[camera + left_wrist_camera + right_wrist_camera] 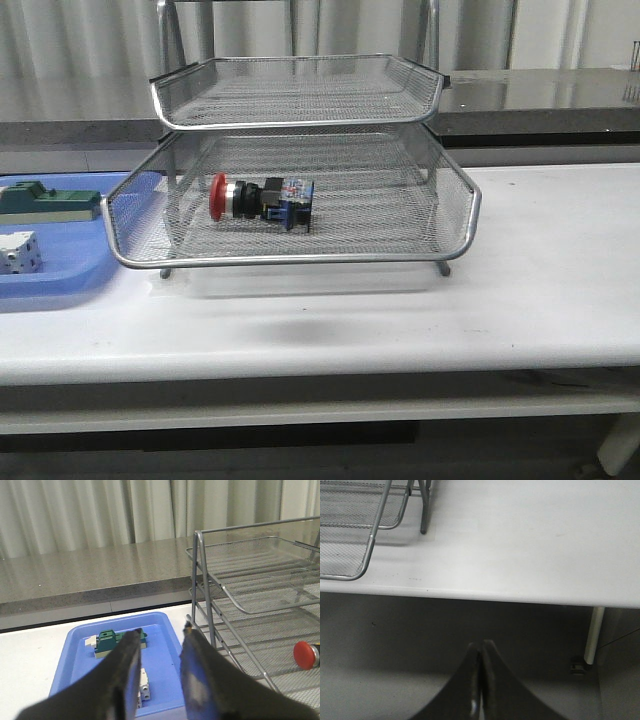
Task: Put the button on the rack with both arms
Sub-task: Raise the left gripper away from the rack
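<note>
The button (262, 202), with red cap, black collar and blue rear block, lies on its side in the pulled-out lower tray of the silver wire rack (470, 215). Its red cap also shows in the left wrist view (306, 654), inside the rack (200, 580). My left gripper (161, 632) is open and empty, held in front of the blue tray (165, 680) to the left of the rack. My right gripper (481, 644) is shut and empty, raised in front of the table's front edge, to the right of the rack (367, 555). Neither arm shows in the front view.
The blue plastic tray (60, 280) sits left of the rack and holds a green flat block (45, 200) and a white cube-like block (18, 252); both also show in the left wrist view, green (107, 640) and white (145, 687). A table leg (593, 635) stands at the right.
</note>
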Controlling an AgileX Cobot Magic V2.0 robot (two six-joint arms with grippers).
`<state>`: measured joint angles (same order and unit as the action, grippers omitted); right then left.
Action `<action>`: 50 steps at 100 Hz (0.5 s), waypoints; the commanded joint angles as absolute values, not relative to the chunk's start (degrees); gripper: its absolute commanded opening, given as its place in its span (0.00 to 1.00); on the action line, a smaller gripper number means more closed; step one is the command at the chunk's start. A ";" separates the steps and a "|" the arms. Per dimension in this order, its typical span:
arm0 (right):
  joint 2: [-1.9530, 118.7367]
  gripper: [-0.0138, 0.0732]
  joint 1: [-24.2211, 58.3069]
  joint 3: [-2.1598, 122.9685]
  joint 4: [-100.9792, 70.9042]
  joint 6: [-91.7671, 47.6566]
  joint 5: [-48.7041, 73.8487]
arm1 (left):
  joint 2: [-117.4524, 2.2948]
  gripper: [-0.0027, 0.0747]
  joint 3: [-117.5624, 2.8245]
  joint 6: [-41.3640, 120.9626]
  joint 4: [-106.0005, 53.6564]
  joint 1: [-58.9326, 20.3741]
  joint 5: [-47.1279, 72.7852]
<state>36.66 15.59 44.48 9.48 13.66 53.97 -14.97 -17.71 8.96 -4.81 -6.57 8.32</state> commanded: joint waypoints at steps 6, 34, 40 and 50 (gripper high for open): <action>36.61 0.08 15.34 45.85 10.83 13.69 50.87 | -15.41 0.01 -19.22 8.31 -5.48 -6.36 3.38; 36.61 0.08 15.34 45.85 10.83 13.69 50.87 | -15.41 0.01 -19.22 8.31 -5.48 -6.36 3.38; 36.61 0.08 15.34 45.85 10.83 13.69 50.87 | -15.41 0.01 -19.22 8.31 -5.48 -6.36 3.38; 36.61 0.08 15.34 45.85 10.83 13.69 50.87 | -15.41 0.01 -19.20 8.31 -5.48 -6.36 3.38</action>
